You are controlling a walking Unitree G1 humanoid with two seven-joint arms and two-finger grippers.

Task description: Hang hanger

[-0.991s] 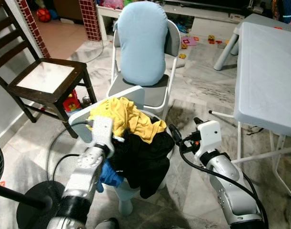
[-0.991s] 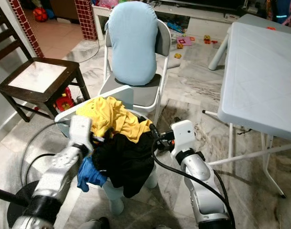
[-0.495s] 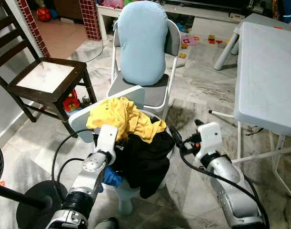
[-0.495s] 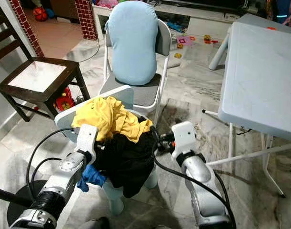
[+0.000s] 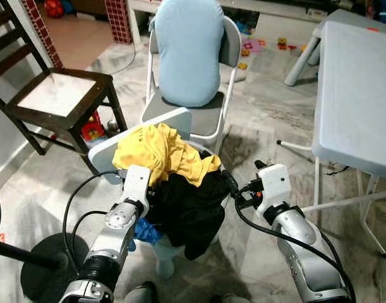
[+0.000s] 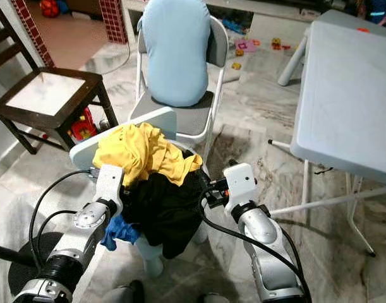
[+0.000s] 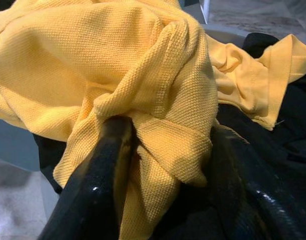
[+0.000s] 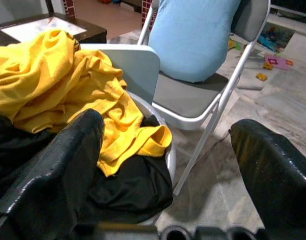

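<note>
On the small white plastic chair straight ahead of me sits a heap of laundry: a crumpled yellow knit shirt on top, a black garment spilling down the front, and a scrap of blue cloth low on my left side. I have my left gripper pushed into the pile, and in the left wrist view its two black fingers sit with a fold of the yellow shirt bunched between them; they look to be pinching the fabric. My right gripper hovers just beside the heap on the other side, fingers wide apart and empty, pointing past the black garment toward the grey folding chair with the pale blue cushion.

I can't pick out a hanger anywhere; if it is here, I judge it is buried under the clothes. So the task reads as barely begun: nothing is lifted, and I see no rail or hook to hang from. What's left, I reckon, is finding the hanger, gripping it, carrying it off and hanging it.
</note>
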